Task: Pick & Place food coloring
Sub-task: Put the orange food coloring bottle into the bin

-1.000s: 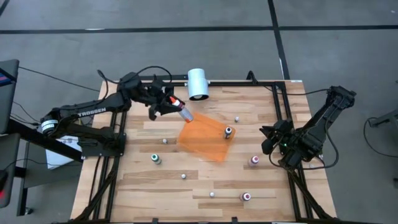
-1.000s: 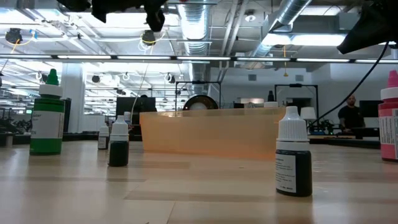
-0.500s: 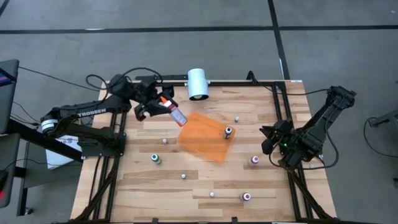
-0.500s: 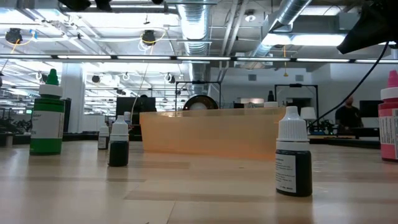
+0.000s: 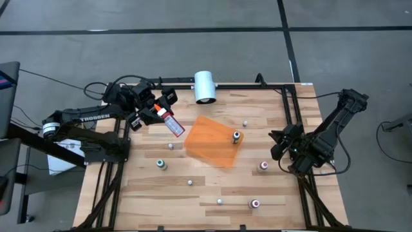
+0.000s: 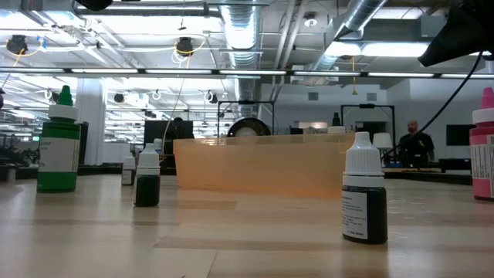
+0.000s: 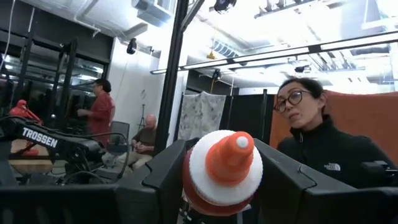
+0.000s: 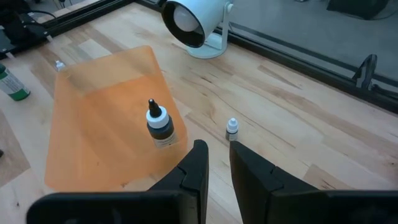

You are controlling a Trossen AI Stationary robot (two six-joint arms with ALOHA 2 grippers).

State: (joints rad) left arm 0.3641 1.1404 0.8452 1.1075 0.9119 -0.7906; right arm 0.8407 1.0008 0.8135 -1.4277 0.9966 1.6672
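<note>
**Red-topped bottle aloft at the tabletop's far left corner**

Pale wooden planks make up the tabletop [image 5: 206, 187], framed by dark metal rails on a grey floor. From above, the left hand [image 5: 154, 111] hangs over the far left corner, clenched on a small bottle with a red-orange top [image 5: 172, 124] that lies tilted in its grip, clear of the wood and just short of the orange tray [image 5: 212, 140]. That tray is a translucent, roughly square piece with raised walls near the middle; a dark bottle [image 5: 236, 136] stands upright on its right part. A large white lamp stands at the far edge.

Other small bottles are scattered apart on the wood: a green one [image 5: 161, 165] to the left, a pink one [image 5: 262, 166] near the right arm, another pink-topped one [image 5: 255, 203] at the near edge, and a few tiny pale ones between them.

Only the left wrist view shows the grip closely: a ribbed white collar and a smooth orange cone [image 7: 225, 163] sit between two dark, angular fingers [image 7: 163, 180]. Behind it are people in a workshop.

Level with the wood, the low view shows the tray as a translucent amber wall [image 6: 258, 166], with the green bottle [image 6: 58, 143] at the left.

At the right edge the right hand [image 5: 287, 143] waits; its wrist view shows the fingers [image 8: 194, 165] narrowly parted and, as far as I can see, grasping nothing.
</note>
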